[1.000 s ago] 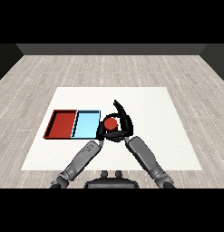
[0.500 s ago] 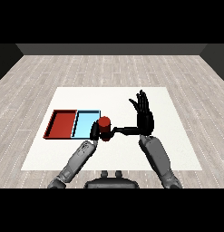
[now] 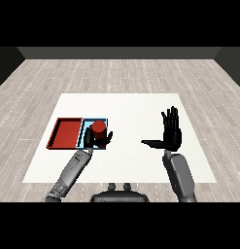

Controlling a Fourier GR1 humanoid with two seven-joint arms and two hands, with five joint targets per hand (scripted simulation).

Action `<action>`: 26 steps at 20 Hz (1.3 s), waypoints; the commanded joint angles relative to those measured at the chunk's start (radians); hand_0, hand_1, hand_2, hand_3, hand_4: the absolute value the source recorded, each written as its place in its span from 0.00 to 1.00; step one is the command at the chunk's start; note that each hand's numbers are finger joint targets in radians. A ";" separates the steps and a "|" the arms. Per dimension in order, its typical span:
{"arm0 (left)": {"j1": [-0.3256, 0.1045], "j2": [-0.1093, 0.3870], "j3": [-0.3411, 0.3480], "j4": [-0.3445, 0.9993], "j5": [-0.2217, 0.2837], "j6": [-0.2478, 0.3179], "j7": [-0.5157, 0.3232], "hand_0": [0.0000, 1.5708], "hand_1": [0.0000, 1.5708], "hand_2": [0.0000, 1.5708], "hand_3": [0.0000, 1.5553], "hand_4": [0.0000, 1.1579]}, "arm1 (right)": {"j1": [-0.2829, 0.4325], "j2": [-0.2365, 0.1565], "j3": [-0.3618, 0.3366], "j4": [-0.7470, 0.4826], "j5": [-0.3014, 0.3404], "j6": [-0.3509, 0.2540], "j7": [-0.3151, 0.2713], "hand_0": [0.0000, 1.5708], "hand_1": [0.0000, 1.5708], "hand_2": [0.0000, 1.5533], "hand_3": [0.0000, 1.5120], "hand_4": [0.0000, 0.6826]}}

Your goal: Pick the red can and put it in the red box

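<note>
Two trays lie side by side on the left part of the white table (image 3: 136, 104): the red tray (image 3: 65, 133) further left, and the light blue tray (image 3: 85, 129) touching its right edge. Much of the light blue tray is hidden behind the left hand (image 3: 99, 141) and the red can (image 3: 97, 131), so only its left strip and far rim show. The can stands upright with its round top visible; the left hand's fingers and thumb are curled round its lower body, covering the base, so whether it rests on the tray floor or hangs just above it cannot be told. It appears over the light blue tray, just right of the red one, whose floor shows plain red. The left forearm runs in from the near left and is cut off by the lower band. The right hand (image 3: 171, 133) is well apart to the right, raised over bare table, fingers straight and spread upward, thumb stretched out to the left, holding nothing. Its forearm is likewise cut off at the near edge.
</note>
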 commanded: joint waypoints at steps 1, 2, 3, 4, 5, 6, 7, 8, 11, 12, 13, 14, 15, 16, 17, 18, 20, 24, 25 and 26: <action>-0.034 0.139 0.091 -0.039 -0.009 -0.056 0.086 1.00 1.00 0.99 0.93 0.96 | 0.050 -0.029 -0.043 0.021 0.004 0.008 0.004 0.00 0.00 0.00 0.00 0.00; -0.048 0.129 0.086 -0.024 -0.034 -0.040 0.089 1.00 1.00 0.99 0.92 0.96 | 0.117 -0.067 -0.061 0.013 -0.021 0.066 -0.008 0.00 0.00 0.00 0.00 0.00; -0.016 0.141 0.113 -0.059 -0.001 -0.056 0.082 1.00 1.00 0.99 0.91 0.97 | 0.046 -0.067 -0.081 0.150 -0.003 0.071 -0.026 0.00 0.00 0.00 0.00 0.00; -0.011 0.116 0.106 -0.025 -0.028 -0.041 0.065 1.00 1.00 0.99 0.91 0.97 | 0.103 -0.061 -0.081 0.126 -0.006 0.081 -0.041 0.00 0.00 0.00 0.00 0.00; -0.016 0.164 0.141 -0.003 -0.023 -0.072 0.055 1.00 1.00 0.99 0.91 0.97 | 0.130 -0.073 -0.084 0.108 -0.014 0.099 -0.039 0.00 0.00 0.00 0.00 0.00; -0.015 0.166 0.134 0.024 -0.058 -0.059 0.031 1.00 1.00 0.99 0.91 0.98 | 0.143 -0.039 -0.051 0.147 0.003 0.102 -0.074 0.00 0.00 0.00 0.00 0.00; -0.080 0.186 0.162 0.030 -0.053 -0.062 0.118 1.00 1.00 0.99 0.92 0.98 | 0.174 -0.031 -0.063 0.193 0.003 0.120 -0.134 0.00 0.00 0.00 0.00 0.00; -0.073 0.202 0.177 0.034 -0.061 -0.065 0.125 1.00 1.00 0.99 0.92 0.98 | 0.177 -0.021 -0.071 0.206 0.001 0.121 -0.149 0.00 0.00 0.00 0.00 0.00; -0.078 0.180 0.170 0.178 -0.142 -0.025 0.065 0.91 0.91 0.92 0.89 0.96 | 0.146 -0.029 -0.092 0.248 -0.012 0.142 -0.133 0.00 0.00 0.00 0.00 0.00; -0.173 0.258 0.245 0.248 -0.085 -0.116 0.102 0.92 0.92 0.93 0.90 0.96 | 0.116 -0.026 -0.087 0.262 0.000 0.118 -0.102 0.00 0.00 0.00 0.00 0.00; -0.209 0.254 0.261 0.336 -0.098 -0.110 0.063 1.00 1.00 0.96 0.92 0.95 | 0.148 -0.023 -0.083 0.275 -0.013 0.155 -0.138 0.00 0.00 0.00 0.00 0.00; -0.220 0.309 0.268 0.321 -0.102 -0.138 0.146 0.98 0.98 0.85 0.93 0.95 | 0.137 -0.011 -0.079 0.286 -0.010 0.143 -0.125 0.00 0.00 0.00 0.00 0.00; -0.195 0.290 0.295 0.409 -0.064 -0.168 0.092 0.98 0.98 0.93 0.93 0.94 | 0.136 -0.007 -0.086 0.284 0.003 0.133 -0.155 0.00 0.00 0.00 0.00 0.00; -0.197 0.265 0.274 0.446 -0.123 -0.102 0.093 0.98 0.98 0.97 0.93 0.93 | 0.121 -0.055 -0.118 0.266 -0.020 0.155 -0.103 0.00 0.00 0.00 0.00 0.00; -0.195 0.276 0.305 0.523 -0.092 -0.133 0.069 1.00 1.00 0.98 0.92 0.94 | 0.159 -0.011 -0.091 0.301 -0.003 0.148 -0.158 0.00 0.00 0.00 0.00 0.00; -0.209 0.310 0.333 0.581 -0.092 -0.149 0.037 1.00 1.00 0.99 0.94 0.95 | 0.164 -0.044 -0.096 0.326 0.006 0.189 -0.188 0.00 0.00 0.00 0.00 0.00; -0.184 0.308 0.372 0.681 -0.077 -0.143 -0.013 1.00 1.00 1.00 0.95 0.95 | 0.174 -0.034 -0.080 0.260 0.024 0.157 -0.169 0.00 0.00 0.00 0.00 0.00; -0.239 0.256 0.409 0.929 -0.092 -0.134 -0.141 1.00 1.00 1.00 0.96 0.93 | 0.117 -0.017 -0.110 0.305 0.005 0.175 -0.207 0.00 0.00 0.00 0.00 0.00; -0.292 0.289 0.417 0.993 -0.105 -0.151 -0.107 1.00 1.00 1.00 0.96 0.92 | 0.089 -0.017 -0.103 0.352 0.025 0.174 -0.213 0.00 0.00 0.00 0.00 0.00; -0.251 0.264 0.394 1.008 -0.144 -0.067 -0.104 1.00 1.00 1.00 0.97 0.90 | 0.114 -0.009 -0.071 0.294 0.055 0.147 -0.197 0.00 0.00 0.00 0.00 0.00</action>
